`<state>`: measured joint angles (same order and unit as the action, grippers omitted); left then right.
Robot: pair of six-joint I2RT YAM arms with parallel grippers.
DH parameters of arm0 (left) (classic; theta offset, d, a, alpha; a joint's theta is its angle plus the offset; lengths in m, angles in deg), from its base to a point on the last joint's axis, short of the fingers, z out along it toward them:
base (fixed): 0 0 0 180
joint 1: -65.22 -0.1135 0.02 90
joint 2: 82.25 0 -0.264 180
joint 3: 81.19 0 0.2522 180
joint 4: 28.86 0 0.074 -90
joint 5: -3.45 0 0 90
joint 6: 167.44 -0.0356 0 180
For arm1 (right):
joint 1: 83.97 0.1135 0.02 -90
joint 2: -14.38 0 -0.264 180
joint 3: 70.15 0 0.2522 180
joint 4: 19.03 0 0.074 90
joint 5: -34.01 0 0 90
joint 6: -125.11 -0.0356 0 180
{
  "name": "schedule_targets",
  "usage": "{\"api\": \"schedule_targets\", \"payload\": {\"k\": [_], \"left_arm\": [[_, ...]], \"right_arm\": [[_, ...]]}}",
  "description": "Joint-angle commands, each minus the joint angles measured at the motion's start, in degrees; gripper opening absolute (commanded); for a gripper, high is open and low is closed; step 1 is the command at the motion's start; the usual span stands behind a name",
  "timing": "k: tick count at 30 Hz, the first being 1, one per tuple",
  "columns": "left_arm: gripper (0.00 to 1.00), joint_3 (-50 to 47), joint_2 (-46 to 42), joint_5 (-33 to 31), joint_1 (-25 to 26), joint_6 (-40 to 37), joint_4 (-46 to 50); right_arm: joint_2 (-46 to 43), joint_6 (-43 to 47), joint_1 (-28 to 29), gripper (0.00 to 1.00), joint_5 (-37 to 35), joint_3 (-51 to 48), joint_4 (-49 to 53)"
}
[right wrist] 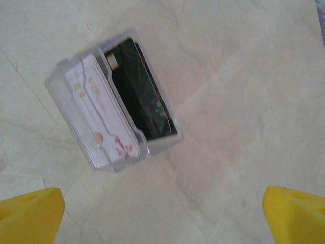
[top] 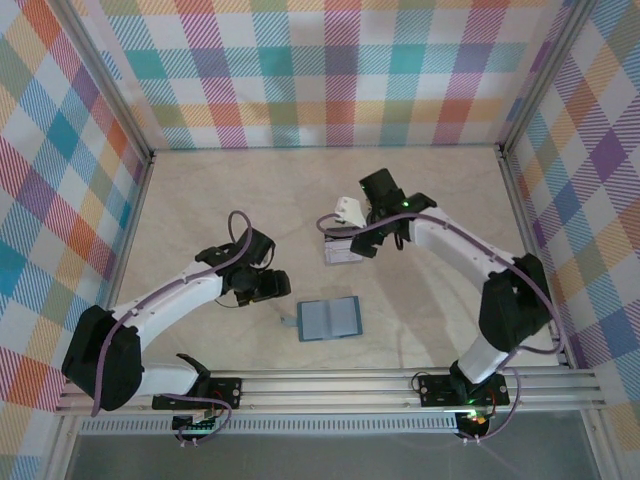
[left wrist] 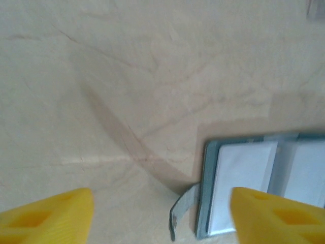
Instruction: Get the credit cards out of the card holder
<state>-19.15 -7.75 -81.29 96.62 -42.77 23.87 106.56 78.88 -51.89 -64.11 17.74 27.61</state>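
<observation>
**Card holder** (top: 330,318). Teal-blue bifold, spread open and flat on the worktop (top: 200,200) with the grey-blue lining up. A short strap tab (left wrist: 182,211) trails from its left edge. Pale panels show in the pockets; whether anything remains inside cannot be told.

**Credit cards** (top: 343,250). They lie a little beyond the card holder, apart from it. The pale card (right wrist: 99,114) and dark card (right wrist: 142,96) sit side by side, seemingly enclosed in a clear sleeve (right wrist: 58,84). Whether they are inside it or only under it is uncertain.

**Left tool** (left wrist: 161,201). Just left of the card holder, jaws apart, nothing between them. One yellow finger (left wrist: 274,213) hangs over the card holder's edge; it does not touch.

**Right tool** (right wrist: 162,203). Beyond the card holder, above the cards, jaws spread wide, gripping nothing.

**Handling note (judgement).**
- Both cards appear to be out of the card holder, so the step in hand reads as letting go and clearing away.
- Raise each tool straight up before any sideways travel, so no finger snags the strap tab or nudges the sleeve.
- Keep the jaws wide until well clear.
- Should the cards also need to leave the sleeve, one tool could pin the sleeve while the other draws from its open end.
</observation>
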Motion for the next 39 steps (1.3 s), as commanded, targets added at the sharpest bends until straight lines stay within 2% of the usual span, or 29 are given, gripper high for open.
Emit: {"api": "schedule_targets", "payload": {"k": [1, 2, 5, 11, 18, 23, 26, 28, 31, 32, 35, 39], "left_arm": [[0.97, 2.3, 0.2, -4.6, -2.8, -2.5, 1.6], [1.00, 2.8, 0.5, -5.2, -3.6, -2.8, 1.6], [1.00, 4.4, 1.2, -9.5, -6.1, -4.3, 1.6], [1.00, 6.0, 0.7, -27.6, -10.5, -10.8, 0.1], [1.00, -0.1, 1.2, -37.4, -17.3, -17.0, -16.2], [1.00, -9.7, 1.9, -33.9, -19.5, -27.6, -40.8], [1.00, -14.4, 3.5, -30.5, -21.5, -29.8, -54.1], [1.00, -17.3, 5.1, -25.6, -23.4, -30.2, -62.2], [1.00, -20.1, 7.4, -24.3, -25.2, -30.6, -69.2], [1.00, -19.9, 7.1, -22.8, -26.3, -30.5, -68.6], [1.00, -23.0, 9.0, -14.9, -30.2, -30.7, -77.4], [1.00, -22.3, 10.5, -11.7, -30.5, -32.0, -77.7]], "right_arm": [[-4.8, -8.8, -2.3, 1.00, -0.9, -6.5, -6.5], [-6.2, -10.1, -2.9, 1.00, -1.3, -8.5, -7.4], [-10.3, -15.3, -5.4, 1.00, -2.7, -15.4, -11.5], [-17.3, -28.6, -14.7, 1.00, 0.1, -29.4, -23.5], [-16.8, -39.6, -23.1, 1.00, -2.0, -42.0, -43.4], [-15.2, -38.6, -25.7, 1.00, -0.3, -47.0, -56.6], [-15.1, -40.1, -27.2, 1.00, 1.7, -49.8, -65.4], [-14.2, -41.1, -28.1, 1.00, 3.4, -50.7, -70.9], [-10.4, -42.1, -29.0, 1.00, 6.4, -51.8, -77.3], [-8.9, -42.1, -29.0, 1.00, 6.4, -52.0, -79.1], [-6.1, -42.4, -29.2, 1.00, 6.4, -52.3, -82.1], [-4.5, -42.6, -29.7, 1.00, 7.0, -52.1, -83.0]]}}
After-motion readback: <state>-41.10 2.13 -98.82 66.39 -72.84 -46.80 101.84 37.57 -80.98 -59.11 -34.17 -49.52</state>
